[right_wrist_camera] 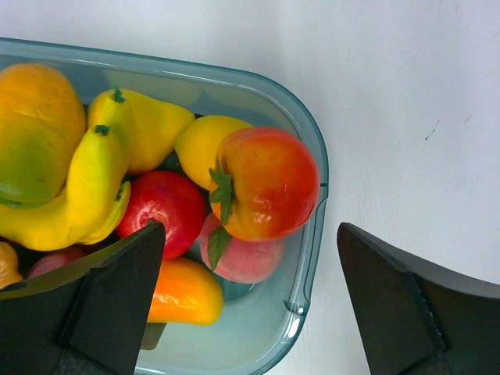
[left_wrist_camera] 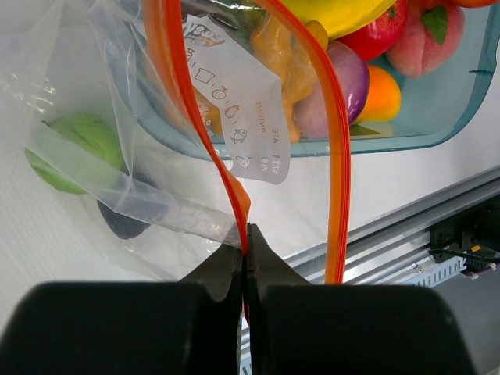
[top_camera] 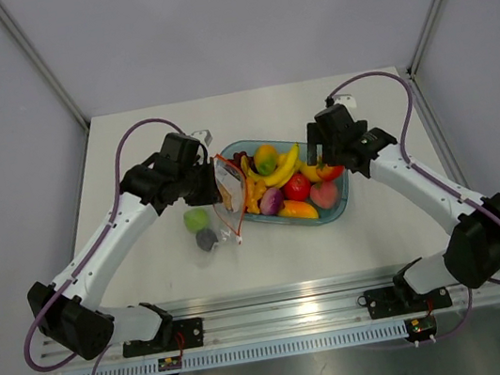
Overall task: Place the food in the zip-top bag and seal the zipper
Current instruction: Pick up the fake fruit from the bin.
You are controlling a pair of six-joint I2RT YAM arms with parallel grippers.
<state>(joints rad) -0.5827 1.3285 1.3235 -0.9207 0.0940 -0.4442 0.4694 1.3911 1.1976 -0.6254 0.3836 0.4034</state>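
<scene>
glossy smooth food (right_wrist_camera: pixel 266 183), a clear blue-tinted hard plastic tray (right_wrist_camera: pixel 305 273), a thin crinkly clear film bag (left_wrist_camera: pixel 78 94), its ribbed orange plastic zipper (left_wrist_camera: pixel 338 180), a matt white table (right_wrist_camera: pixel 406 94).

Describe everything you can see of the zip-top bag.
The zip-top bag is clear, floppy film with a white printed label and an orange-red zipper. The zipper's two strips are parted, so the mouth is open. The left gripper is shut on one strip, holding the bag up beside the blue-tinted tray. A green piece shows through the film.
</scene>
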